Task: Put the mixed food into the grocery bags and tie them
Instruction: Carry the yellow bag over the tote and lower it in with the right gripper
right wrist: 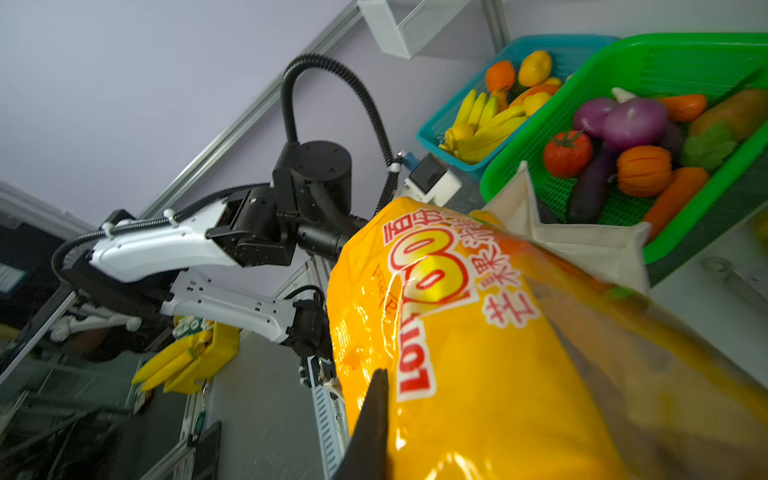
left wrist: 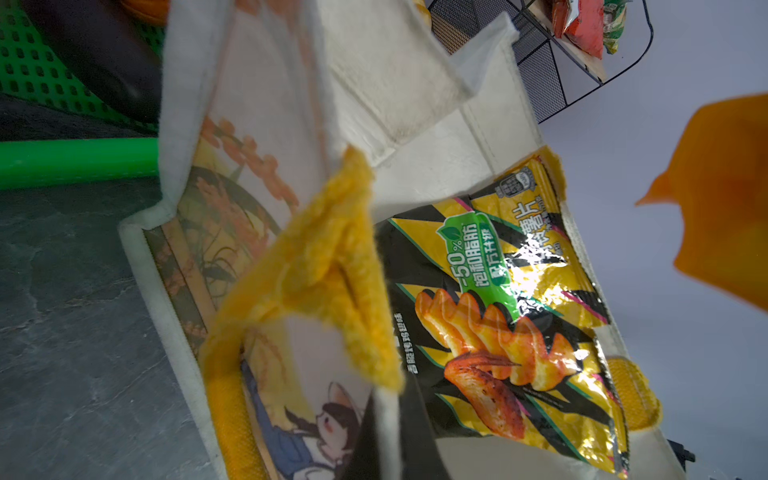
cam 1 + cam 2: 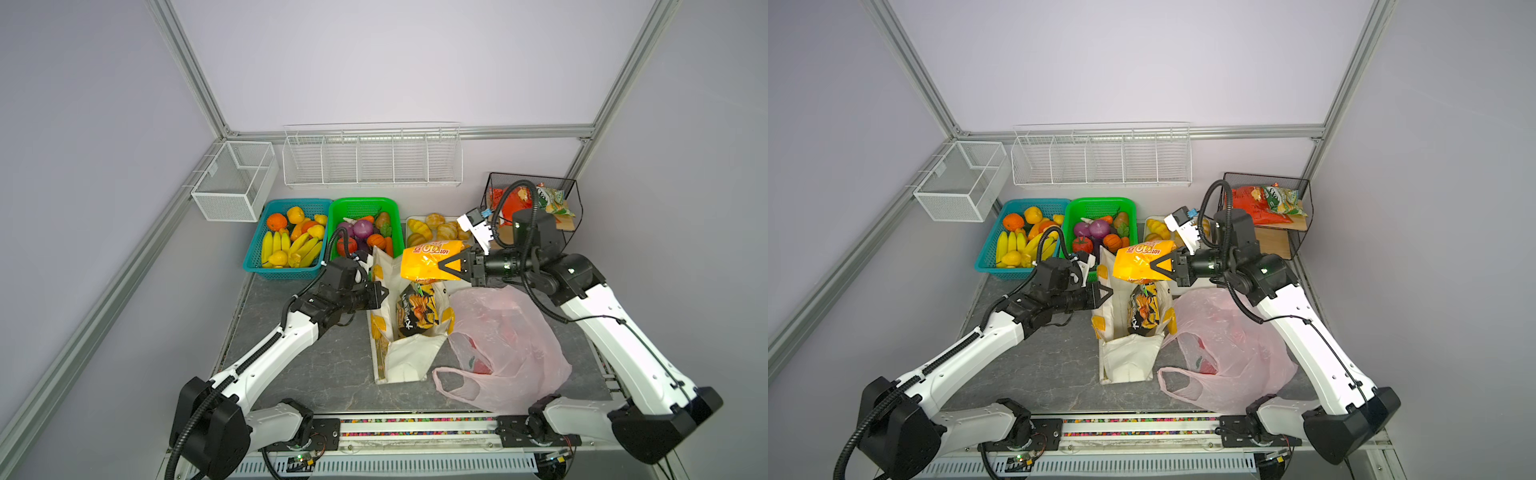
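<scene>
Grey counter point(image 3: 299, 365): right gripper point(image 3: 451, 266) pinches yellow packet point(image 3: 424, 262), crosswise above cream tote point(image 3: 409, 357) mouth's far end; left gripper point(image 3: 380, 293) clamps its rim.

One dark jaw lay flat against the clamped yellow snack packet point(image 1: 478, 365), which filled the space ahead. Past the packet's far end stood the cream canvas tote point(image 1: 582, 241). Beyond it, the green basket point(image 1: 685, 62) held a tomato point(image 1: 567, 153), onions point(image 1: 633, 122), a pumpkin point(image 1: 643, 169) and an eggplant point(image 1: 590, 187).
</scene>
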Available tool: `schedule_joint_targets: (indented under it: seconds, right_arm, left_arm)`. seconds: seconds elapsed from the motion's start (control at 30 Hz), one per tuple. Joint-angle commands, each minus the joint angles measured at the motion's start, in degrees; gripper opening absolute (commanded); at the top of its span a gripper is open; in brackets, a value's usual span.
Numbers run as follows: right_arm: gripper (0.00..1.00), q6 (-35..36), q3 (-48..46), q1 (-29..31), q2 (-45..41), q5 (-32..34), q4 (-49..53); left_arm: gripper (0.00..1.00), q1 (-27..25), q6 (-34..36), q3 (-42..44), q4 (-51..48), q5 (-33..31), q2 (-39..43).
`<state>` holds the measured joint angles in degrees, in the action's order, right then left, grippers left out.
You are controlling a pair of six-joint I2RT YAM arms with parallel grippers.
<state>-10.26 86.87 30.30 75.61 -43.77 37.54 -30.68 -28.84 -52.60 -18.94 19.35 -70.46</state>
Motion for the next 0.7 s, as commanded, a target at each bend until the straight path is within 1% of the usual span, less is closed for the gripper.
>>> schedule_joint_targets:
  seconds: [0.0, 0.1, 0.13, 0.23, 0.33, 0.5, 0.6, 0.67]
  right_arm:
    - [0.06, 11.8, 5.1, 3.9, 3.4, -6.4, 5.4]
    - [0.07, 19.6, 9.0, 5.5, 8.4, -7.9, 14.0]
    - [0.07, 21.1, 9.7, 5.4, 9.7, -7.6, 15.8]
    - [0.06, 27.5, 13.1, 6.6, 14.2, -5.1, 23.9]
    - [0.07, 32.1, 16.7, 7.6, 18.3, -2.1, 30.1]
    - [0.06, 34.5, 19.5, 7.6, 22.8, 7.0, 35.0]
    - [0.07, 35.8, 20.3, 7.6, 25.1, 10.9, 37.9]
    - [0.07, 35.6, 19.3, 7.7, 25.9, 12.9, 37.6]
  left_arm:
    - [0.0, 1.2, 0.2, 1.0, 3.5, 1.1, 0.2]
    - [0.0, 1.8, -0.2, 1.5, 3.9, 1.7, 0.6]
    - [0.0, 2.1, -0.4, 1.7, 4.2, 2.0, 0.6]
    - [0.0, 2.5, -0.7, 2.0, 4.5, 2.7, 0.7]
    - [0.0, 2.9, -0.6, 2.1, 4.5, 2.9, 0.8]
    - [0.0, 3.8, -0.9, 2.2, 4.3, 3.6, 1.3]
    - [0.0, 4.5, -1.2, 2.1, 4.4, 4.2, 1.8]
    - [0.0, 4.9, -1.6, 2.0, 4.5, 4.5, 2.1]
